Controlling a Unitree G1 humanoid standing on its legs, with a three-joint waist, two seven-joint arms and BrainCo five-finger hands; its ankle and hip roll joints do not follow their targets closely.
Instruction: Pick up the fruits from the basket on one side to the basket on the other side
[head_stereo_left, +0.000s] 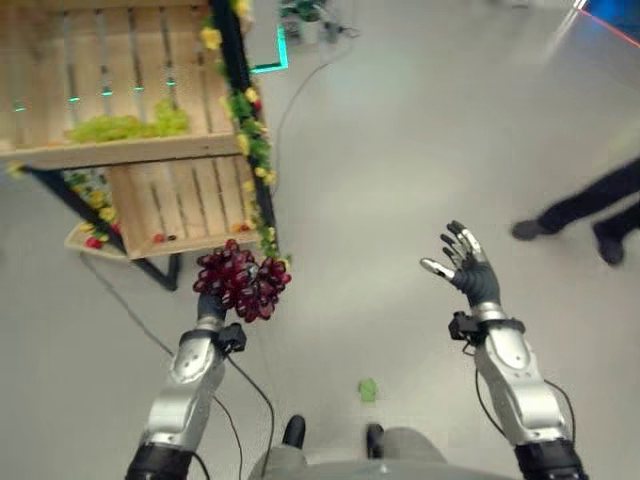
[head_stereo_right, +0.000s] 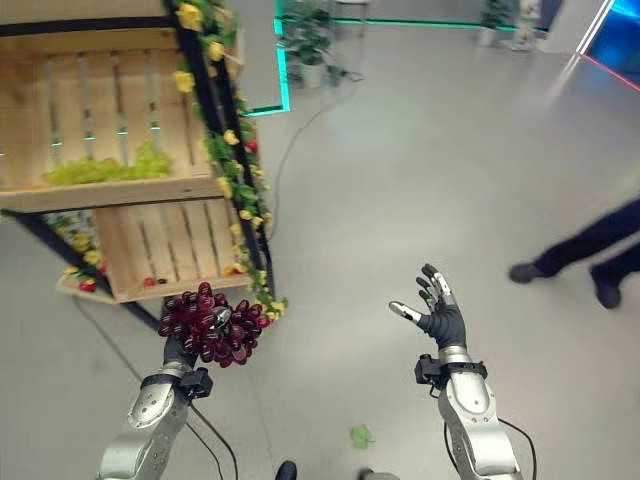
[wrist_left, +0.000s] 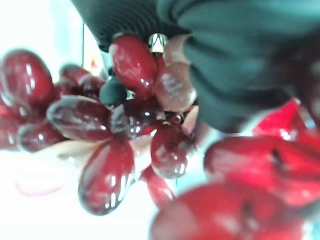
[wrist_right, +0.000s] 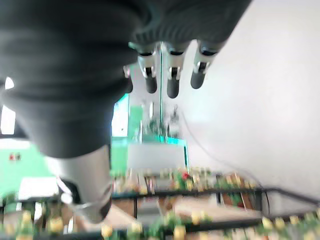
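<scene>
A bunch of dark red grapes (head_stereo_left: 241, 279) is held up above the floor by my left hand (head_stereo_left: 209, 305), whose fingers are curled round it; in the left wrist view the glossy red grapes (wrist_left: 120, 130) crowd right against the hand. Behind it stands a wooden crate rack (head_stereo_left: 120, 150) with green grapes (head_stereo_left: 130, 126) in the upper crate and small red fruits (head_stereo_left: 158, 238) in the lower crate (head_stereo_left: 185, 205). My right hand (head_stereo_left: 468, 266) is raised over bare floor to the right, fingers straight and spread, holding nothing.
Yellow flowers and leaves (head_stereo_left: 252, 140) trail down the rack's black post. A person's dark legs and shoes (head_stereo_left: 580, 215) stand at the right. A small green scrap (head_stereo_left: 368, 390) lies on the grey floor near my feet. Potted plants (head_stereo_right: 310, 45) stand farther back.
</scene>
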